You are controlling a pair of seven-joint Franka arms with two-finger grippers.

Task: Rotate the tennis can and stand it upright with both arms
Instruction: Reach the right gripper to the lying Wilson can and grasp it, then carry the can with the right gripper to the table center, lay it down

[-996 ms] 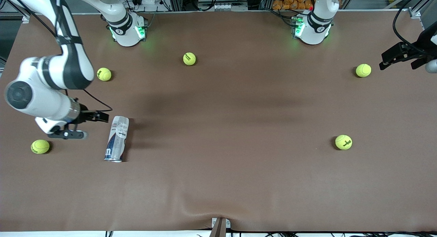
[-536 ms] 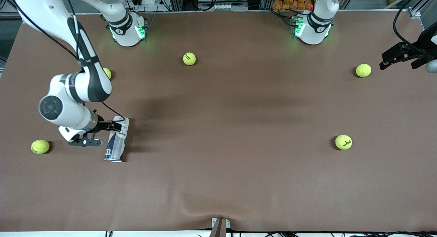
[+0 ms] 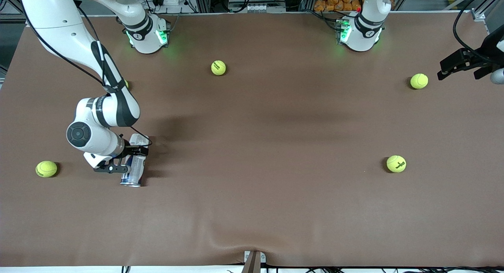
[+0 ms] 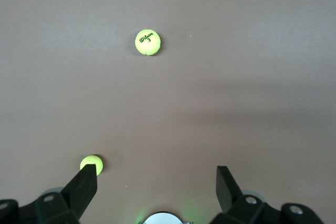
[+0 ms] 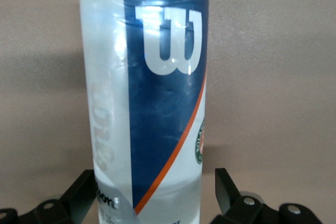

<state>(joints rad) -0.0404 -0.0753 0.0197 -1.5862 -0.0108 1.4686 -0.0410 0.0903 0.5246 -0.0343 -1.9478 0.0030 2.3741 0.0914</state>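
Note:
The tennis can point(image 3: 135, 174) lies on its side on the brown table point(image 3: 260, 155) toward the right arm's end, its metallic rim end nearer the front camera. Its blue label with the white "W" fills the right wrist view point(image 5: 152, 93). My right gripper point(image 3: 134, 159) is low over the can's middle and open. Its fingers point(image 5: 84, 187) straddle the can with a small gap on each side. My left gripper point(image 3: 443, 71) waits above the table edge at the left arm's end, open and empty point(image 4: 156, 174).
Tennis balls are scattered on the table: one point(image 3: 218, 67) between the bases, one point(image 3: 419, 81) by the left gripper, one point(image 3: 396, 163) nearer the front camera, one point(image 3: 46, 168) beside the right arm. Another point(image 3: 125, 83) is mostly hidden by the right arm.
The right arm has come down over the can, lowering its open gripper from above the can to straddling it. The can and the left arm have not moved.

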